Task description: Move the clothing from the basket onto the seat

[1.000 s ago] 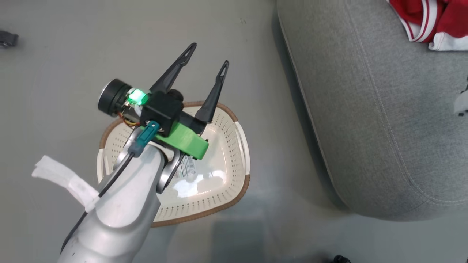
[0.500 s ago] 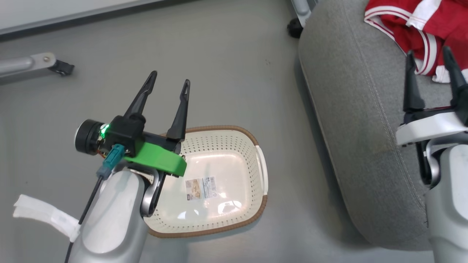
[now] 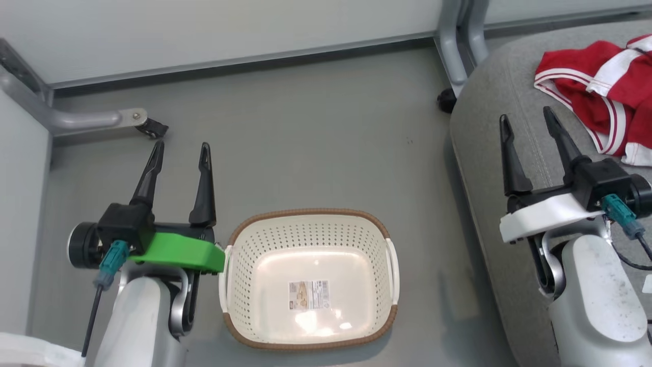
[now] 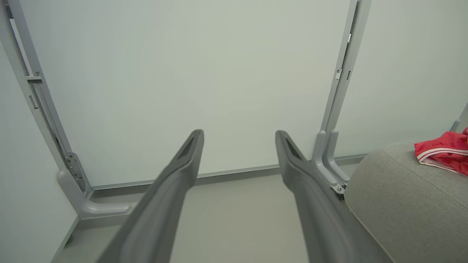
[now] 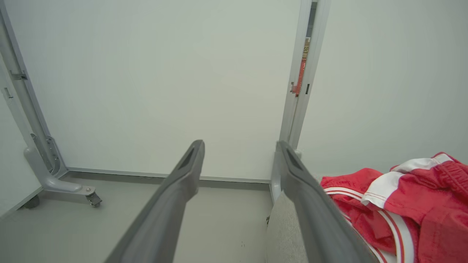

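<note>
Clothing (image 3: 586, 86) lay on the seat (image 3: 479, 112) just ahead and right of the right gripper (image 3: 526, 114), basket (image 3: 305, 211) sat empty beside the left gripper (image 3: 182, 147), both grippers spread open holding nothing, so task looked finished.

The left gripper (image 4: 238, 134) rises from the bottom edge, its two dark fingers spread apart with nothing between them. Just right of the fingers sits the grey seat (image 4: 402, 204), and red clothing (image 4: 442, 151) with white trim lies on its top. Left of the seat a grey metal post (image 4: 340, 91) stands against a pale wall panel (image 4: 190, 73), with grey floor (image 4: 234, 219) below.
</note>
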Robot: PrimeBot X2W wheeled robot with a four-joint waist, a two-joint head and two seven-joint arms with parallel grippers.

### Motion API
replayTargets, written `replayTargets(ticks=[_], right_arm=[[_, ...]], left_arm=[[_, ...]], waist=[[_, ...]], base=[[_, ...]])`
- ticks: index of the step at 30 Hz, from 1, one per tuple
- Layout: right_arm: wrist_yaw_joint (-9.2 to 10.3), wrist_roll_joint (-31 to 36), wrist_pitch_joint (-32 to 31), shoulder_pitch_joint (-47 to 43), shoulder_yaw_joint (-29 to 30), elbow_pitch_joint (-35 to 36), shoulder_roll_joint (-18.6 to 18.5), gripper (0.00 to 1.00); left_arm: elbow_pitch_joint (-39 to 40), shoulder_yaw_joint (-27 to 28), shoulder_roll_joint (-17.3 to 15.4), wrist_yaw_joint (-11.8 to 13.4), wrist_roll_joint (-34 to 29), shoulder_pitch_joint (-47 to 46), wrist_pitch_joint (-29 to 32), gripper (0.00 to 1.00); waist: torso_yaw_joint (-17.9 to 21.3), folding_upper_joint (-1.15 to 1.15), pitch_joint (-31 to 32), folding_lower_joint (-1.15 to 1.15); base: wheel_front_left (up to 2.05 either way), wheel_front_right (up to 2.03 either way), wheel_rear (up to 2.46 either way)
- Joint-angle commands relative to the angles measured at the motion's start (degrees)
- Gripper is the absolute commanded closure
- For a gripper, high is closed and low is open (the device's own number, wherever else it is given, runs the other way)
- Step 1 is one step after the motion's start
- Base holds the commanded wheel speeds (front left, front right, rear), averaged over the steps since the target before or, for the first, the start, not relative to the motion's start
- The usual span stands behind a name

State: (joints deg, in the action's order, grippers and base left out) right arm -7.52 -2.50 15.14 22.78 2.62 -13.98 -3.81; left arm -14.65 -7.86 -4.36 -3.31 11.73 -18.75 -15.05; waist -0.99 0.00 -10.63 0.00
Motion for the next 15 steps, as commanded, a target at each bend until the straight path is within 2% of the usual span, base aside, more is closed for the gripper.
replayTargets(ticks=[1, 15], right_arm=[[0.06, -0.22, 0.01, -1.48, -0.12, 0.26, 0.16, 0.00], [0.06, -1.45, 0.01, -11.56, -1.80, 3.50, 0.82, 0.00]], left_arm=[[0.23, 0.70, 0.12, -0.36, -0.43, 1.54, -0.19, 0.00], [1.08, 6.16, 0.88, -1.22, -3.18, 9.89, -0.20, 0.00]], waist=[[-2.17, 0.00, 2.75, 0.00], [-3.93, 0.00, 8.67, 0.00]], base=[[0.00, 0.00, 0.00], [0.00, 0.00, 0.00]])
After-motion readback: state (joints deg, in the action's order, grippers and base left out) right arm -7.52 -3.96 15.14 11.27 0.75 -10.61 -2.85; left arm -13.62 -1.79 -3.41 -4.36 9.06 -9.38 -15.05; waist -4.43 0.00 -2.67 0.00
